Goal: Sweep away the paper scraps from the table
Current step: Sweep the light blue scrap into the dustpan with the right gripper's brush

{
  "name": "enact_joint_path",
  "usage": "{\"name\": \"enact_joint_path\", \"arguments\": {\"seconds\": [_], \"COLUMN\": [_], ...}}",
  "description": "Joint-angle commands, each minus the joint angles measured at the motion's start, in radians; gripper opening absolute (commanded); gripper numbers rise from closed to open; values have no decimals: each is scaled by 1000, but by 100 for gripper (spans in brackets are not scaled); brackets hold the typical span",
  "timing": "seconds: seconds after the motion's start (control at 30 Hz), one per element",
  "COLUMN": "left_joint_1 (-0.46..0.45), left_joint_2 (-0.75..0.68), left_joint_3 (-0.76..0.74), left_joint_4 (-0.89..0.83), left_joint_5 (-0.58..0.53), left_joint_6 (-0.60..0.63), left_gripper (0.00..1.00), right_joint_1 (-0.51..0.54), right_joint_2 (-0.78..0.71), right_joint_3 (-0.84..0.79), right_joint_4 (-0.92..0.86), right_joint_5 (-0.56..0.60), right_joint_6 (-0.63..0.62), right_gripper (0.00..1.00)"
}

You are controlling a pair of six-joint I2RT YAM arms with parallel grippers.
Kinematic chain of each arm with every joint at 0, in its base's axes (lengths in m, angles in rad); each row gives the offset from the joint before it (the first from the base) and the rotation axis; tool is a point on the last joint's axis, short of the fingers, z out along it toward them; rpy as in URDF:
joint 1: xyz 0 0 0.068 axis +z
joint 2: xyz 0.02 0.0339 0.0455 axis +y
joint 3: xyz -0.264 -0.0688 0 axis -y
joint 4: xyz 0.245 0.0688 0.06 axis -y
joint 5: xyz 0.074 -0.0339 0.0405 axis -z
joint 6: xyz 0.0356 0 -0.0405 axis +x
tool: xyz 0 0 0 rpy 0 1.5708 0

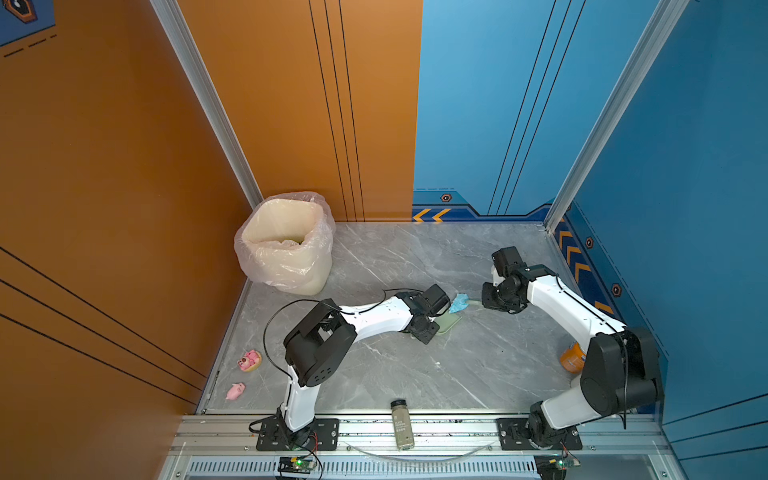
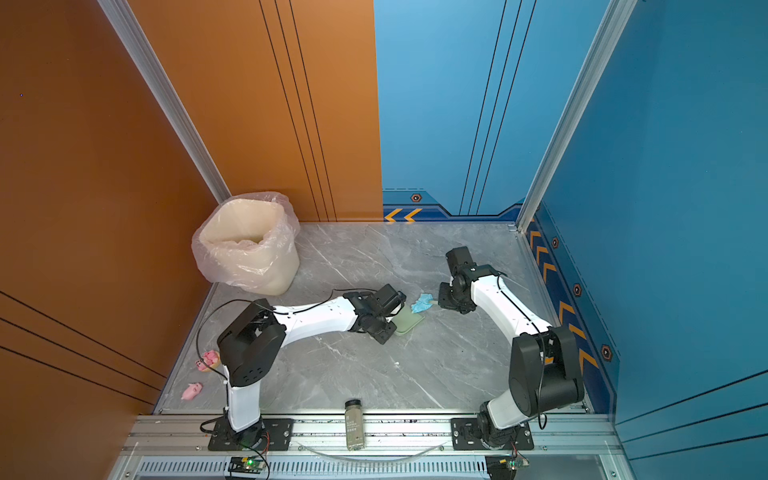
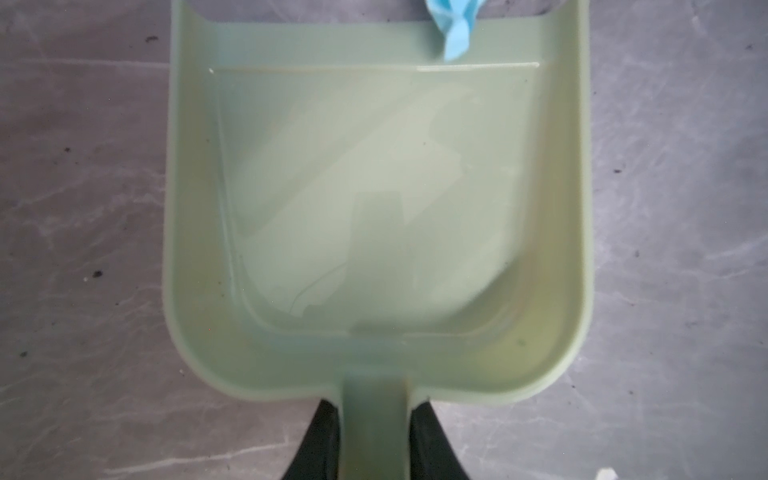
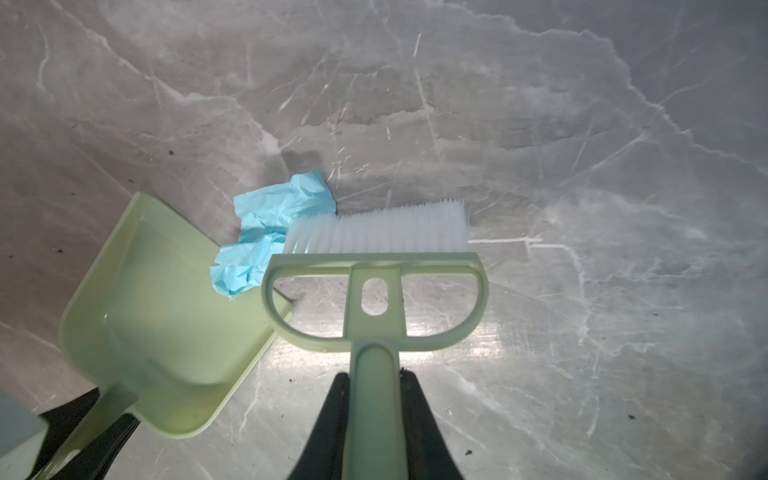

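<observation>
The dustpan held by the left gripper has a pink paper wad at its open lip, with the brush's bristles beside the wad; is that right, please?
Not quite: the right wrist view shows the paper wad is light blue, not pink. The rest holds: it lies at the open lip of the dustpan in the left gripper, the bristles of the brush beside it.

Crumpled blue paper scrap [image 2: 422, 303] on the grey table [image 2: 457, 353], just beside the pale green dustpan [image 2: 410, 323]
</observation>
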Motion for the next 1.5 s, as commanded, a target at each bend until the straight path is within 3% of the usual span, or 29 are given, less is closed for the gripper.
{"name": "enact_joint_path", "arguments": {"seconds": [0.0,0.23,0.67,0.83,1.27,1.47], "left_joint_1": [-5,-4,-5,-3,6,6], "left_joint_2": [19,29,30,27,21,-7], "left_joint_3": [28,41,40,37,4,-25], "left_joint_4": [-22,-21,-20,-17,33,60], "left_joint_5": [5,9,2,-4,5,-24], "left_joint_6": [-14,-17,-21,-26,-58,-61], "left_gripper": [0,0,0,0,0,0], "right_joint_1": [15,21,-7,15,107,87], "right_joint_2": [-45,-91,-9,42,20,-22], "right_joint_3": [-22,-22,58,64,22,24], "right_joint_4": [-49,-58,-33,-33,-66,-69], "right_joint_5": [-46,-89,68,60,-122,-61], "right_joint_6": [-19,-37,4,-2,-86,-69], "right_gripper": [0,0,0,0,0,0]}}
